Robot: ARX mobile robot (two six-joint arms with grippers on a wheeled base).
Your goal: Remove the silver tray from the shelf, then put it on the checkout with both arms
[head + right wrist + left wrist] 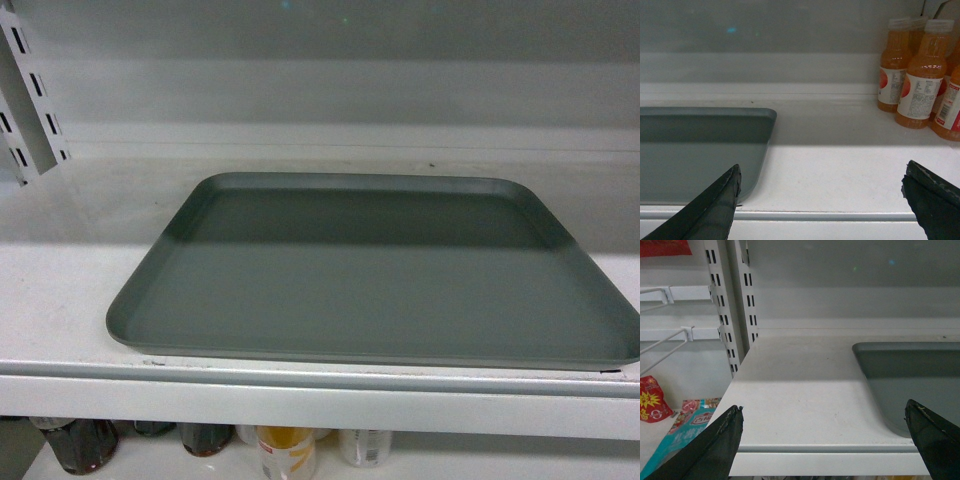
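1 dull grey-silver tray (370,270), rounded corners, low rim, lies flat on the shelf (60,300); both tools spread apart.

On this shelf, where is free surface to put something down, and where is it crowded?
Bare patches on the shelf: one between the slotted upright and the silver tray, another between the tray's right rim and the orange juice bottles. The back right corner, at the bottles, is crowded.

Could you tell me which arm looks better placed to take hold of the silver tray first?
Neither clearly. The silver tray lies flat on the shelf; the open left claw faces its left edge, the open right claw its right edge, both short of the rim.
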